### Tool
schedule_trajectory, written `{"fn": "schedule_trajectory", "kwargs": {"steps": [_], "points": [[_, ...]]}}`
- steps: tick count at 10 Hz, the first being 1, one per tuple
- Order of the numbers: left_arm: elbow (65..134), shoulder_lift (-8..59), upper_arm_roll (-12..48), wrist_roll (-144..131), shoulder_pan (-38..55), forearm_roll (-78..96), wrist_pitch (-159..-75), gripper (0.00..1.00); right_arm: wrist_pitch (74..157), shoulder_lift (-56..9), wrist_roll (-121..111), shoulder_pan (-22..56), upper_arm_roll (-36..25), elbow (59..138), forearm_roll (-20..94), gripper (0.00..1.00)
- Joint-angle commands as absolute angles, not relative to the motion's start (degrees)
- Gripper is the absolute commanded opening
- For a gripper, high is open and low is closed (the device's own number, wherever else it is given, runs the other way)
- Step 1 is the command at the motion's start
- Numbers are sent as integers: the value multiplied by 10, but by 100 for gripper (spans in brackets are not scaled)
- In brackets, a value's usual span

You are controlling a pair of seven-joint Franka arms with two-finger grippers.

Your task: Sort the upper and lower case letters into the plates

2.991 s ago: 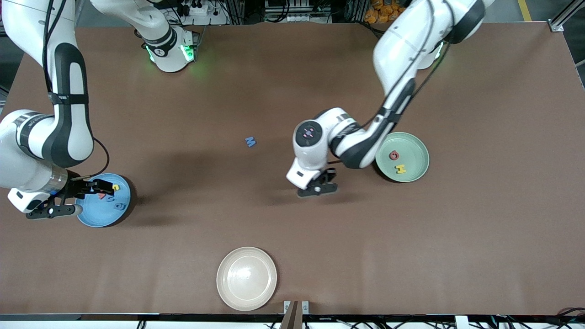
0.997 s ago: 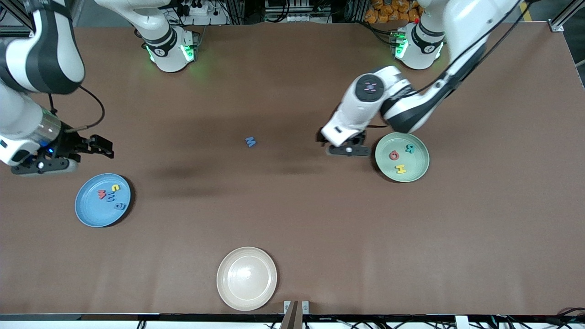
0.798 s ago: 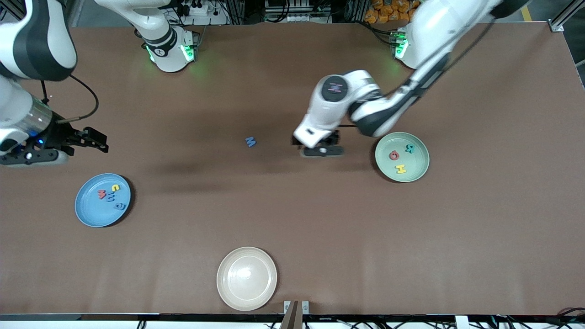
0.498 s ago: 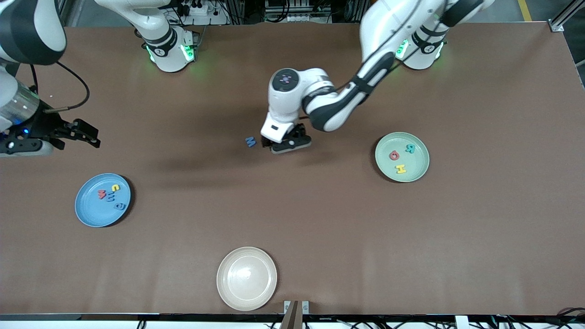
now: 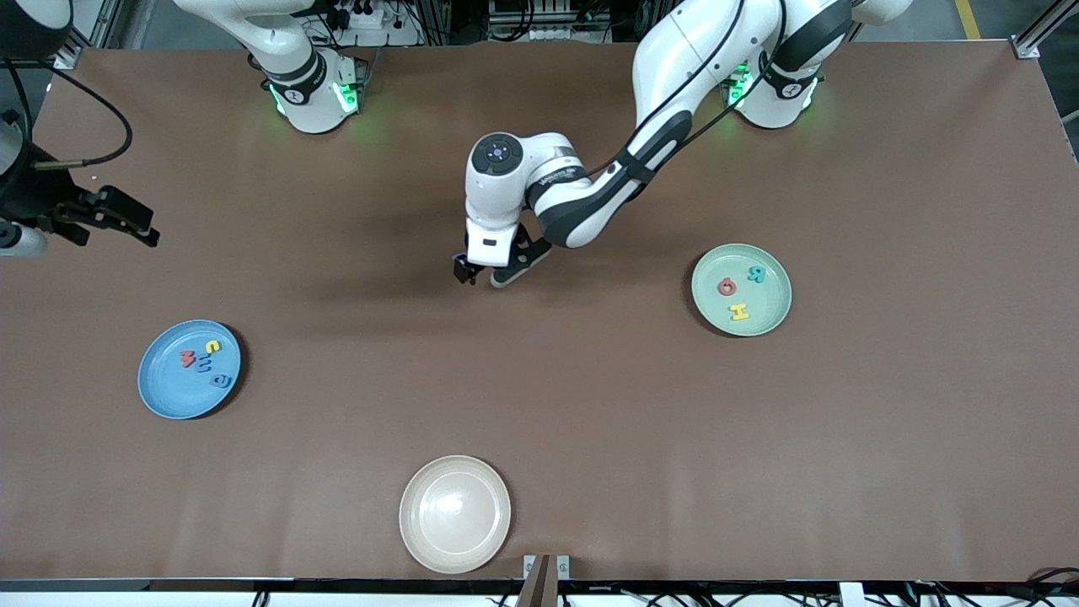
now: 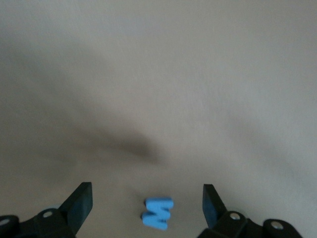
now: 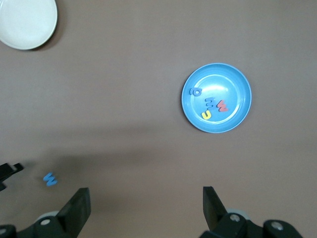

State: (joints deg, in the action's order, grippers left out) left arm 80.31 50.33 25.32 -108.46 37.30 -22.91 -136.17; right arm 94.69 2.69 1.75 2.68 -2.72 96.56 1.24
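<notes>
A small blue letter M (image 6: 158,214) lies on the brown table, between the spread fingers of my open left gripper (image 6: 145,196). In the front view the left gripper (image 5: 482,276) is low over mid-table and hides the M. The M also shows in the right wrist view (image 7: 50,178). The light blue plate (image 5: 169,403), also seen in the right wrist view (image 7: 225,79), holds several letters. The mint green plate (image 5: 771,312) holds a red, a teal and a yellow letter. My right gripper (image 5: 135,223) (image 7: 146,196) is open and empty, high over bare table at the right arm's end.
A cream-white plate (image 5: 455,514) with nothing on it stands near the table's edge closest to the front camera; it also shows in the right wrist view (image 7: 25,22). Wide bare brown table lies between the three plates.
My left gripper has swung from beside the mint plate across to the blue M and opened above it. My right gripper has risen away from the light blue plate.
</notes>
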Motion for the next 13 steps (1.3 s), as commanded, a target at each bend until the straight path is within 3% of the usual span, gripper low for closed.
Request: {"fn": "schedule_trajectory", "kwargs": {"steps": [1,3,4,6,10,13], "points": [[773,541,222,-1036,434,-219,-1386,98,911,25,29,30,-25,936,16,100],[772,554,201,-976,459,-217,-1387,97,897,18,25,31,-26,903,15,100],[763,562,200,-959,461,-215,-1387,87,883,11,24,30,-26,892,15,100],[757,565,200,-960,464,-199,-1387,83,859,-5,21,29,-27,862,16,100],[749,560,186,-728,464,-202,-1386,84,820,-38,-31,21,-30,818,17,100],[749,555,150,-438,464,-204,-1387,94,818,-37,-41,21,-30,819,17,100]]}}
